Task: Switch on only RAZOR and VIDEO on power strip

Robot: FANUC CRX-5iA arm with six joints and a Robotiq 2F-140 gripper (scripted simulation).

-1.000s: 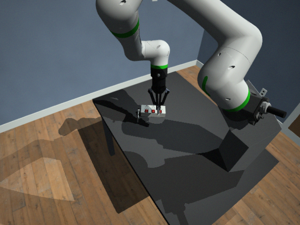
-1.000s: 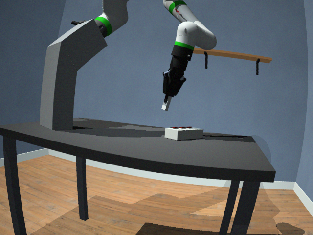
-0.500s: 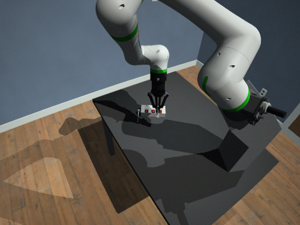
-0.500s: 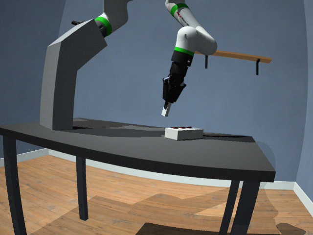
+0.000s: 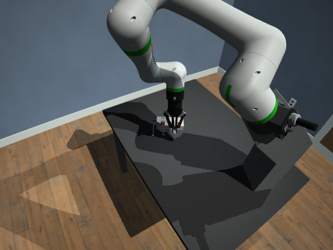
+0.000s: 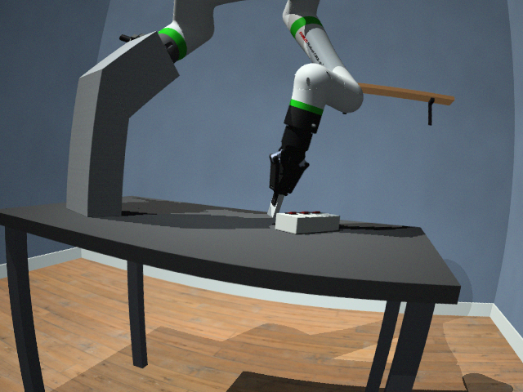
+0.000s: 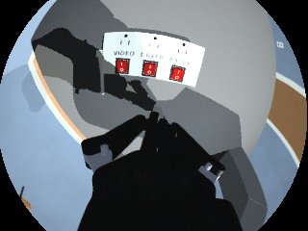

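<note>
The power strip (image 6: 306, 222) lies flat on the table (image 6: 236, 257), switch face up, near the far edge and well apart from the other edges. The arm's pedestal (image 6: 99, 139) stands on the table toward the opposite side, well apart from the strip. The closed gripper (image 6: 273, 208) hangs tilted just beside the strip's long side nearest the switches, fingertips close above the tabletop.

White power strip (image 6: 306, 222) lies flat on the dark surface (image 6: 236, 248), right way up, three red switches (image 7: 149, 69) on top.
</note>
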